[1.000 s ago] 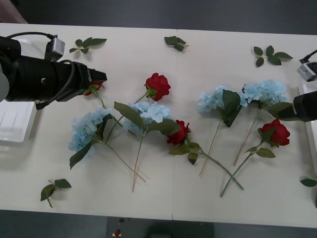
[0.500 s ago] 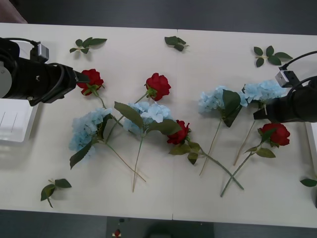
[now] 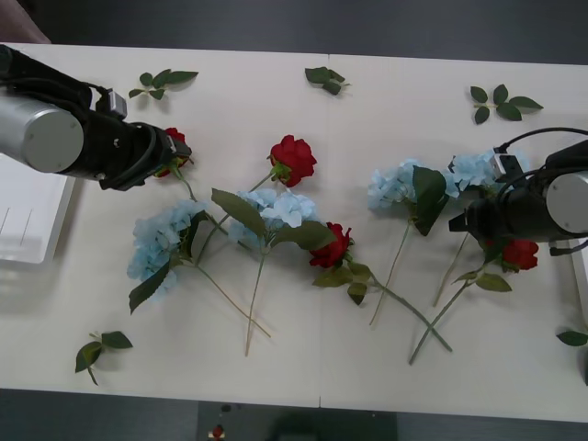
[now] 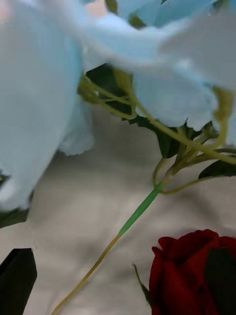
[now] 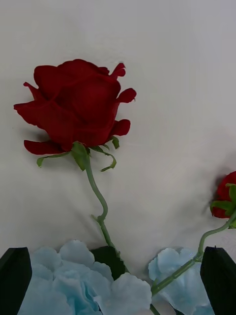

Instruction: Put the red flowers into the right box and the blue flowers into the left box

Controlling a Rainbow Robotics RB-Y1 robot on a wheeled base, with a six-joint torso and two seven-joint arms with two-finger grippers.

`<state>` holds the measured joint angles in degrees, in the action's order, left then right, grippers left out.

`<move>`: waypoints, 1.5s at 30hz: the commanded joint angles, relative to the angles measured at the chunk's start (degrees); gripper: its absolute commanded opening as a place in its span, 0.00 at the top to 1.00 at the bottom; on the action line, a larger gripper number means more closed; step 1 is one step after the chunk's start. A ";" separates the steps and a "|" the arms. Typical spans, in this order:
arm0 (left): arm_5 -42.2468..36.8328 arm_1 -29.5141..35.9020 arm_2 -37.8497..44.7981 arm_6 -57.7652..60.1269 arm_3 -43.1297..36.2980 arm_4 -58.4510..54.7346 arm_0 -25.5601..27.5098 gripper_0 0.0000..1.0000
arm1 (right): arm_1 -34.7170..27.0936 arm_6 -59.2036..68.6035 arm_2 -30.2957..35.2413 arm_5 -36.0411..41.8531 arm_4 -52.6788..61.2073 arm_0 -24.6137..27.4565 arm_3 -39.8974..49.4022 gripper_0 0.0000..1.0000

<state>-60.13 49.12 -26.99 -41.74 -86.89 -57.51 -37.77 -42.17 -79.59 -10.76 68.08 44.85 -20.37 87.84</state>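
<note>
1. Four red flowers and four blue flowers are all still lying loose on the table (image 3: 367, 367), nothing boxed yet. The left box (image 3: 28, 220) sits at about 9 o'clock on the table edge, and only a sliver of the right box (image 3: 581, 266) shows at 3 o'clock.
2. What changed over the last second: both arms swung inward and tipped down over flowers. The left gripper (image 5: 117, 275) went from hovering flat near the 10 o'clock rose (image 5: 73, 110) to pointing straight at it. Its fingers are spread wide at the two corners of its wrist view, holding nothing, with the rose stem running between them.
3. The right gripper (image 3: 469, 220) moved in from the 3 o'clock edge and now sits over the far-right hydrangea (image 3: 482, 170), just beside the red rose (image 3: 521, 253) at 4 o'clock. Two black fingertips show with nothing in them, so it looks open and empty.
4. My read: both arms are lining up a first grab. The left one is on a rose though, which belongs in the right box, so that's a long carry across.
</note>
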 commanded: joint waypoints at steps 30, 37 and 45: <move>3.35 -9.48 -17.74 -3.43 21.77 9.69 -14.96 0.00 | 4.72 2.42 -1.37 -8.05 -5.74 -3.27 -7.86 0.00; 3.44 -10.28 -17.74 -3.78 22.38 10.40 -15.22 0.00 | 4.81 2.60 -1.81 -8.23 -6.09 -3.27 -7.86 0.92; 3.44 -10.28 -18.62 -4.13 22.38 10.66 -15.22 0.24 | 4.81 2.60 -1.90 -8.23 -6.97 -3.27 -7.86 1.00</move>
<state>-57.37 38.32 -44.41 -43.91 -63.93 -47.66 -50.31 -38.71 -79.05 -13.05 60.24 38.82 -22.28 79.35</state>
